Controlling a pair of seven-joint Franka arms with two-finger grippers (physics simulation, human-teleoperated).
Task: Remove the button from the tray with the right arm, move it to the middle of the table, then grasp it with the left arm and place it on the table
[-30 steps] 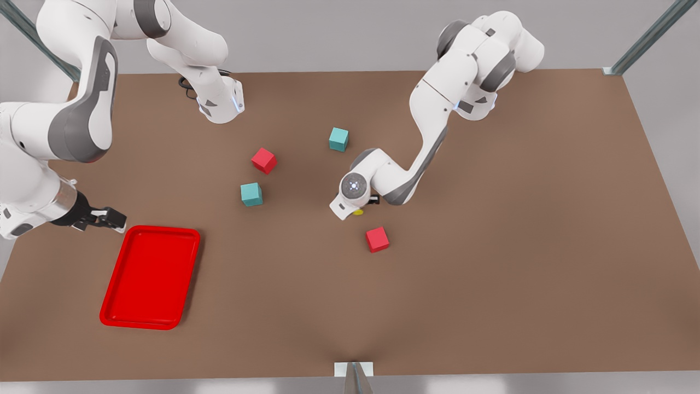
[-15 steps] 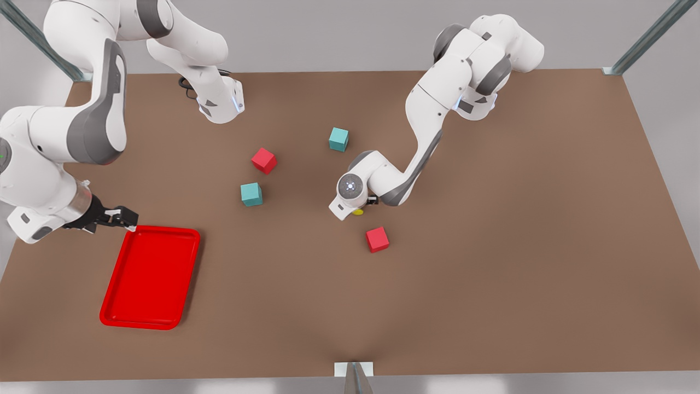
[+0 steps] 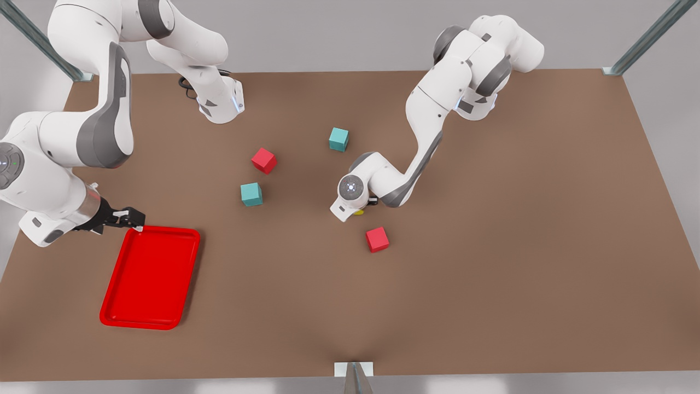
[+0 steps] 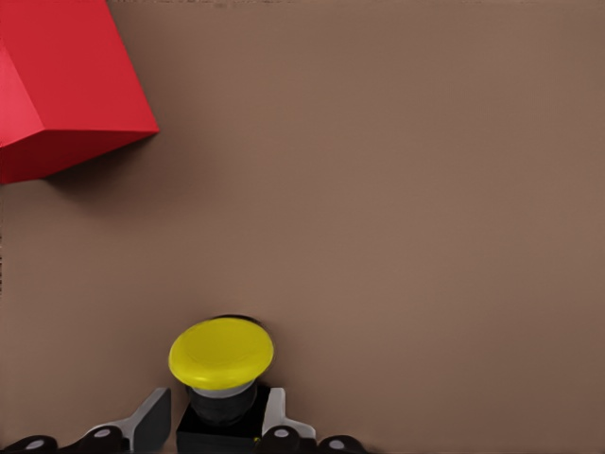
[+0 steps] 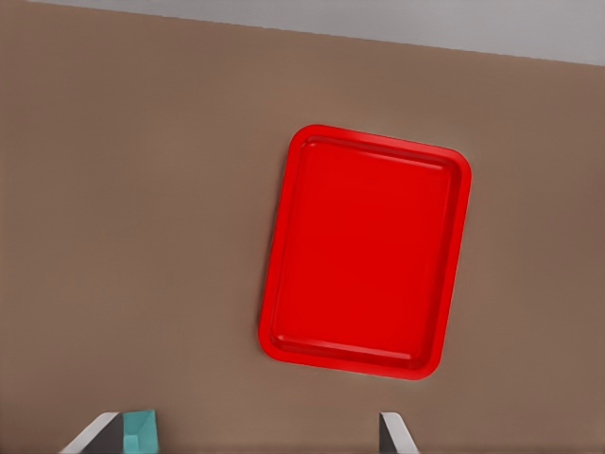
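Button (image 3: 358, 212) sits mid-table in my front view, under the left gripper (image 3: 362, 207), with the right gripper (image 3: 129, 218) at the tray's (image 3: 150, 276) far corner. Left wrist view: fingers (image 4: 151, 421) flank the button's body (image 4: 222, 421), gripping it, cap pointing forward. Right wrist view: fingertips (image 5: 395, 433) spread wide, empty.

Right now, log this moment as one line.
left hand: shut on button, mid-table | right hand: open, at tray corner | tray: empty

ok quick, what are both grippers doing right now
Left gripper: shut on the button, low over the table near a red cube.
Right gripper: open, holding nothing, at the tray corner.
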